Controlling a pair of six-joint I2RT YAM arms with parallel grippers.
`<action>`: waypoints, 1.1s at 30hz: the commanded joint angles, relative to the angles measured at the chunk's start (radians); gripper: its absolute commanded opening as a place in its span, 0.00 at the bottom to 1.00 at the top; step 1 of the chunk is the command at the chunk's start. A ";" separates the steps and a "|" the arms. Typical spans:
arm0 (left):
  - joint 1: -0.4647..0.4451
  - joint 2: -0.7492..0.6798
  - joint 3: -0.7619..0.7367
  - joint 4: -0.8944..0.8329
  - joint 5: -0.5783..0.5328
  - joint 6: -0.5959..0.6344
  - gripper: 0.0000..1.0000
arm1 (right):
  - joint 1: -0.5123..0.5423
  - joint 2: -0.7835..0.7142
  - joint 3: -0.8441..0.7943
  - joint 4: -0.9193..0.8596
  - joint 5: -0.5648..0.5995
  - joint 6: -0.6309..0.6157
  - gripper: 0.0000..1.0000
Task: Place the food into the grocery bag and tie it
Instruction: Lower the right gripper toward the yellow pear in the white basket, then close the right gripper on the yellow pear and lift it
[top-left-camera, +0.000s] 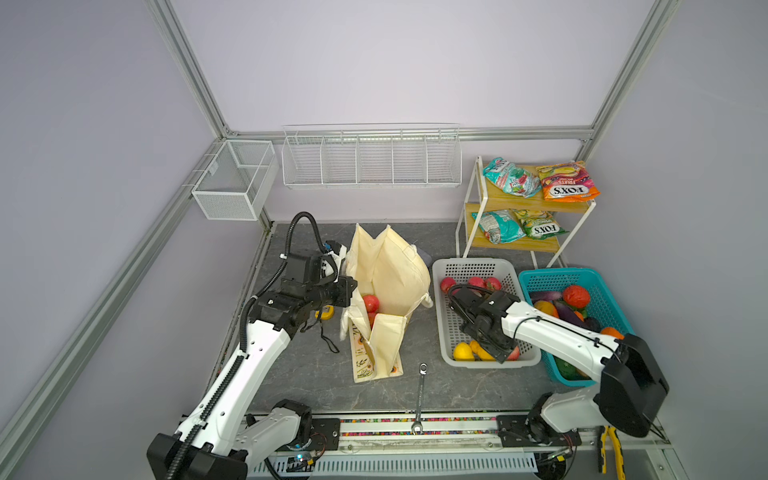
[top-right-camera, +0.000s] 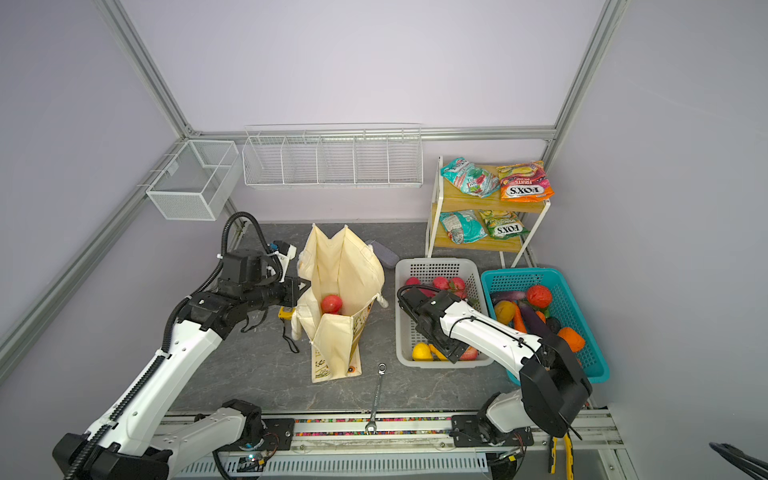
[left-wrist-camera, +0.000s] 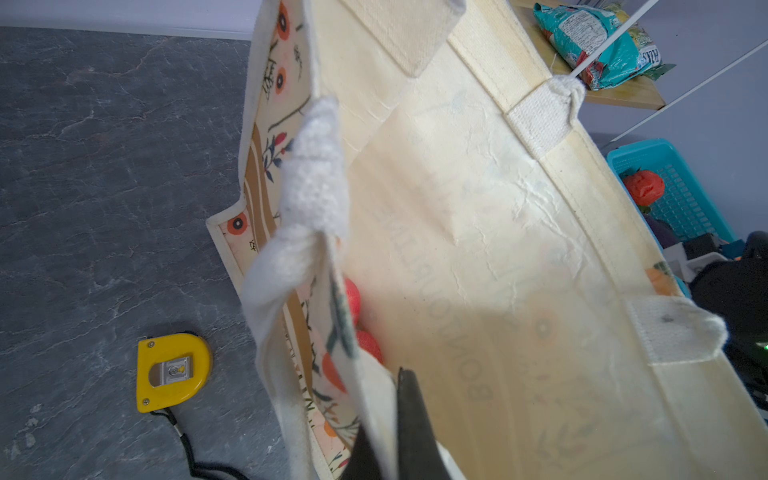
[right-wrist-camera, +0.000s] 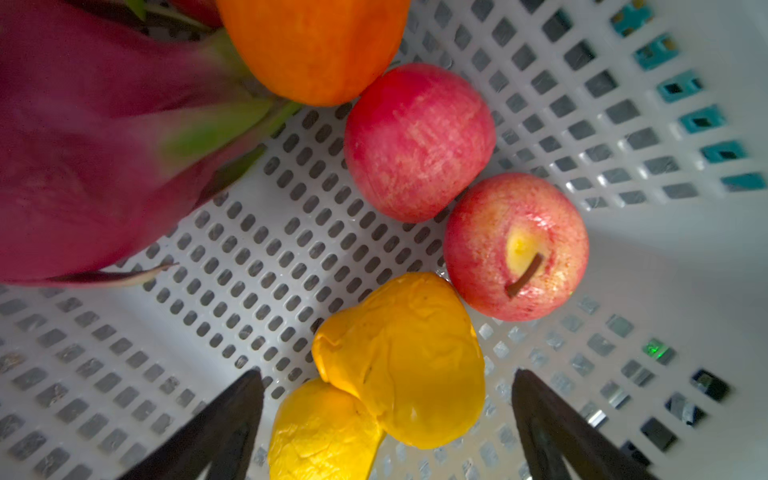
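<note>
While the cream bag (top-left-camera: 399, 274) stood open mid-table, just left of the grey basket (top-left-camera: 439, 316), flower print and brown band outside, the left gripper (left-wrist-camera: 386, 415) was clamped on its rim. Both top views showed a red apple (top-right-camera: 331, 304) inside. Only the right wrist view showed the right gripper (right-wrist-camera: 386, 374) spread wide either side of a yellow fruit (right-wrist-camera: 411, 361) in that basket.

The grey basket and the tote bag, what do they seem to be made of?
Grey basket: likely moulded plastic, smooth and slightly glossy, with regular slotted holes. Tote bag: probably cotton canvas, matte cream; visible weave on its straps, stitched hems, soft creases.
</note>
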 joint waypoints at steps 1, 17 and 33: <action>0.006 -0.023 -0.008 0.012 0.010 0.027 0.00 | 0.005 0.027 -0.025 0.024 -0.046 0.046 0.95; 0.006 -0.032 -0.012 0.013 0.008 0.025 0.00 | -0.019 0.145 -0.028 0.069 -0.057 0.032 0.92; 0.012 -0.034 -0.012 0.015 0.012 0.025 0.00 | -0.024 0.091 -0.031 0.103 -0.026 0.019 0.45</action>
